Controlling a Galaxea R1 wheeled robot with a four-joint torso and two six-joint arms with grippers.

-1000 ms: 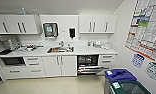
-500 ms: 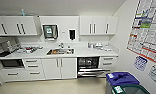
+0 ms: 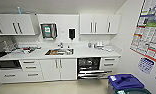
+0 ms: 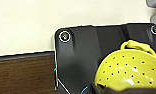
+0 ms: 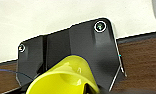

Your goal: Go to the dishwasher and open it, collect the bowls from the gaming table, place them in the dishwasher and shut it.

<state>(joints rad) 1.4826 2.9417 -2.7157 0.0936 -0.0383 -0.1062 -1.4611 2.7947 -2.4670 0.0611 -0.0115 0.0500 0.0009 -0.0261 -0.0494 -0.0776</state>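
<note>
The dishwasher [image 3: 90,68] stands open under the counter (racks visible), right of the sink [image 3: 59,52]; each wrist view shows a yellow bowl [image 4: 127,70] close up, grip state unclear

**Both wrists carry yellow ware close in**

On the left wrist the dark mounting plate [image 4: 79,57] lies flat towards the camera, and a yellow perforated bowl [image 4: 129,72] sits tight against its lower edge. On the right wrist the matching plate [image 5: 76,52] is tilted, with a smooth yellow bowl [image 5: 66,77] pressed up beneath it. The fingers of both grippers cannot be made out.
</note>
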